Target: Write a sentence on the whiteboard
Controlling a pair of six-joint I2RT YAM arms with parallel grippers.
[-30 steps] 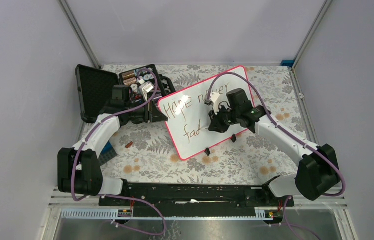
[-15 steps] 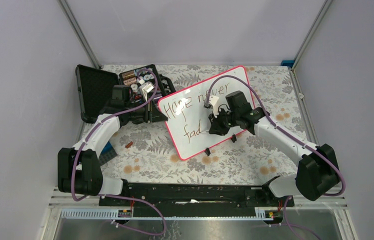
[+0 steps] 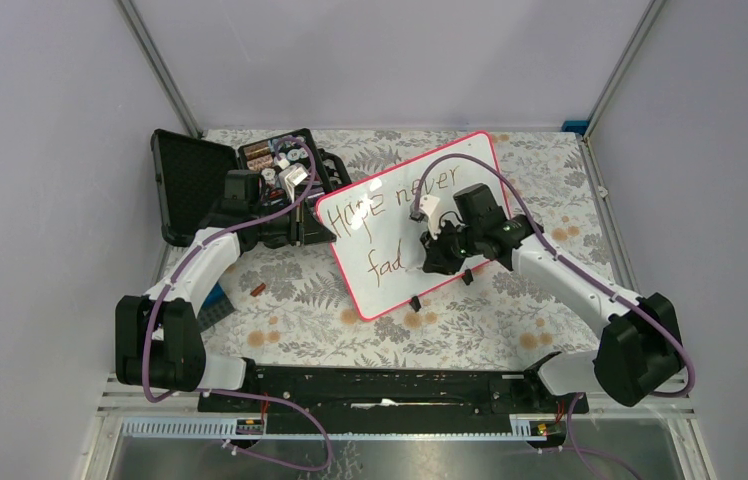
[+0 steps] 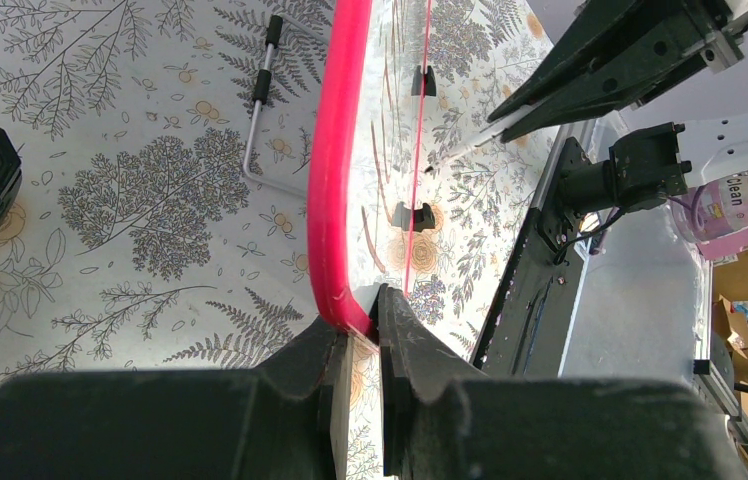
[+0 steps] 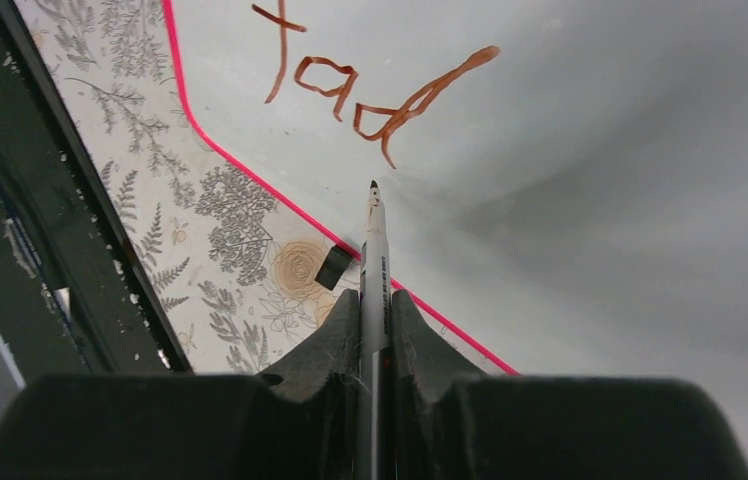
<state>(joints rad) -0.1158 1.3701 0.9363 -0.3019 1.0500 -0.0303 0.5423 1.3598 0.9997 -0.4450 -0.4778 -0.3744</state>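
With the left gripper pinching the rim of the whiteboard on the counter, the right gripper clamps a marker tipped just after "fad" in the sentence, so "es." probably follows.

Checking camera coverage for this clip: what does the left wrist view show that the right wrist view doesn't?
Left wrist only: the left hand shut on the whiteboard's pink rim, seen edge-on, and a bent metal rod on the floral cover. Right wrist only: the written "fad", readable just above the marker's tip. Both: the right hand gripping a marker, the board's rim, a black clip, the floral cover.
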